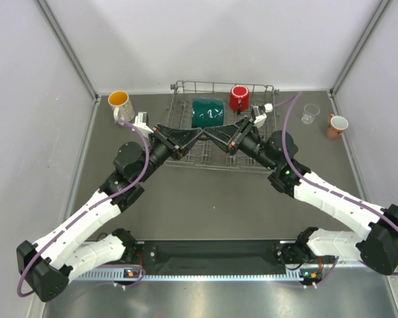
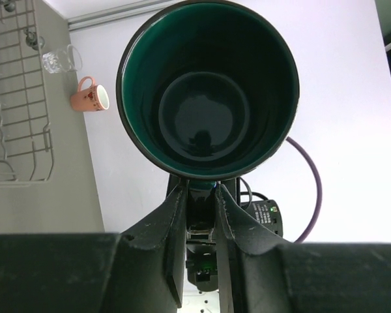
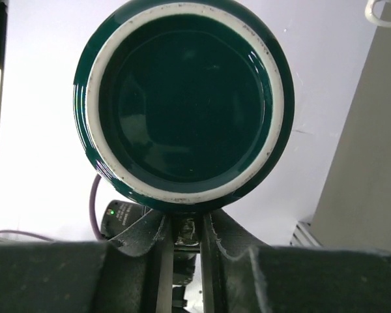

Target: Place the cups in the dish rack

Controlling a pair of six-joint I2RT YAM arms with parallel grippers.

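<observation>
At the near edge the two arm bases are seen, and both arms are stretched toward 12 o'clock, meeting over the dish rack point(image 1: 186, 149). The left gripper point(image 2: 200, 189) is closed on the dark green mug point(image 1: 207, 112); its jaws are drawn narrow at the rim's lower edge, and the open mouth is turned to its camera. The right gripper point(image 3: 182, 218) is clamped on the same mug from the other side, where the base is shown. The mug is held on its side above the rack's middle; it is well clear of the wires. At 1 o'clock from it, a red mug point(image 1: 239, 98) is set in the rack's far right part. Outside the rack, a white speckled mug point(image 1: 121, 103) is placed at 9 o'clock, and a clear glass point(image 1: 310, 114) and salmon-pink mug point(image 1: 336, 126) at 3 o'clock.
</observation>
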